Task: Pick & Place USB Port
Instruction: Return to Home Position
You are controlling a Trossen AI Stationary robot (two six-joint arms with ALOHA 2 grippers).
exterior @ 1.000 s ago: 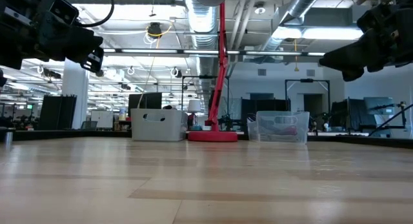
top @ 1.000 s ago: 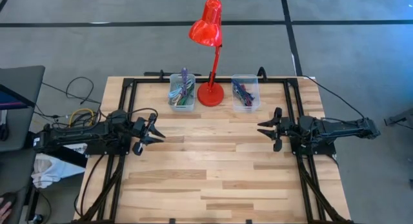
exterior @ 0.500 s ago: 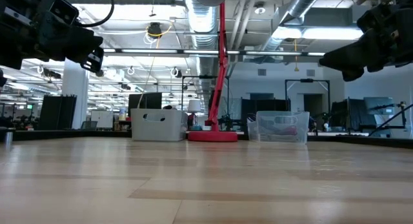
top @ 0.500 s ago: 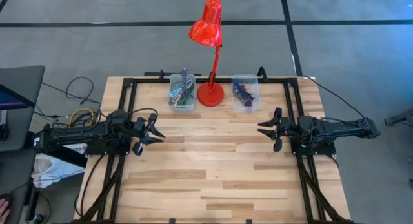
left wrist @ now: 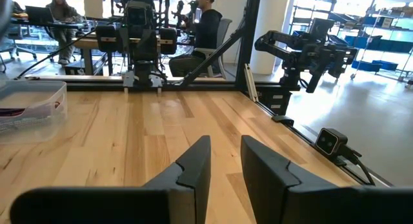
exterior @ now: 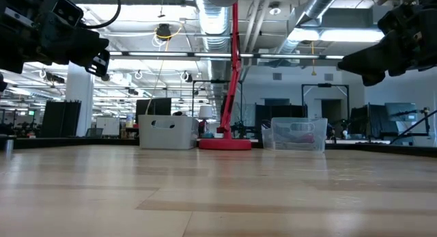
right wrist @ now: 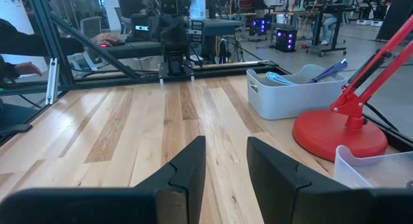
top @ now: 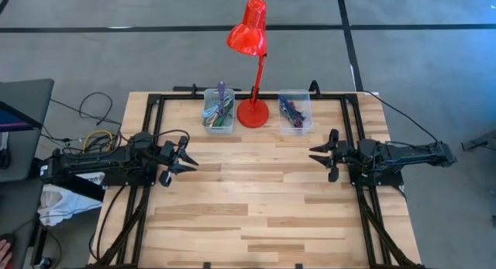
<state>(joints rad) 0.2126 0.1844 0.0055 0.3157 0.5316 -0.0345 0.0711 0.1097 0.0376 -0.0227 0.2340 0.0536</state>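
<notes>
Pointing toward the far edge, cables (top: pixel 220 106) lying in gray bin (top: pixel 206 118), red lamp (top: pixel 253 112) beside, left gripper (top: pixel 191 155) and right gripper (top: pixel 314 155) hanging released.

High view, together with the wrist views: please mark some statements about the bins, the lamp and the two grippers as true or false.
1. The red lamp stands between the gray bin and the transparent bin. True.
2. The left gripper holds a cable. False: its fingers are apart, with nothing between them.
3. Both bins hold cables. True.
4. The right gripper is above the transparent bin. False: it is open over bare table, apart from that bin.
</notes>
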